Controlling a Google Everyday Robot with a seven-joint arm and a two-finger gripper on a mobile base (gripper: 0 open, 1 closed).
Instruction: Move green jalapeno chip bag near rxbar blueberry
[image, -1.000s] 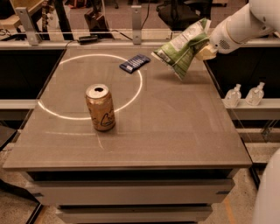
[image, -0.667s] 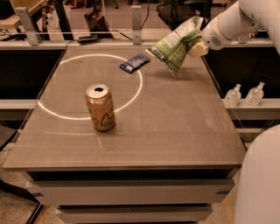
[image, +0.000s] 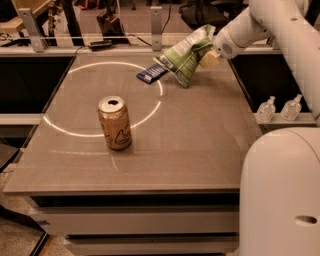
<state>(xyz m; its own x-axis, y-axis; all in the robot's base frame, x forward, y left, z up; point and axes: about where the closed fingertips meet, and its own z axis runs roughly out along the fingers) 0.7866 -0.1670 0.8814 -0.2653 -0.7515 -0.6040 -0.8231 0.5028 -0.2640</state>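
Blocking the view: the crinkled light-green and white foil chip bag (image: 184, 57) covers most of the gripper's fingertips, so only one pale tan pad (image: 210, 59) shows at the bag's right edge.
Gripper: the white arm's two-finger gripper (image: 205, 55) is at the far right of the table, above its surface, clamped on the chip bag's right side.
Chip bag: held tilted, with its top corner up towards the back rail and its lower corner pointing down at the tabletop. Whether that corner touches the surface cannot be told.
Rxbar blueberry: the small flat dark-blue wrapped rxbar blueberry (image: 151, 73) lies on the table just left of the bag. The bag's left edge comes right up to its far end, and its lettering is too small to read.
Cut off: the arm (image: 280, 30) runs out of the top right corner, and the robot's white body (image: 280, 195) fills the lower right and hides that table corner.
Table: the grey-brown flat tabletop (image: 200, 140) carries a bright ring of light (image: 65, 131).
Can: a tan drink can (image: 115, 123) stands upright on the ring's near arc, well apart from bag and bar. Its top opening is dark, and its contents cannot be told.
Bottles: two small clear bottles (image: 266, 110) stand on a ledge right of the table, their fill hard to make out.
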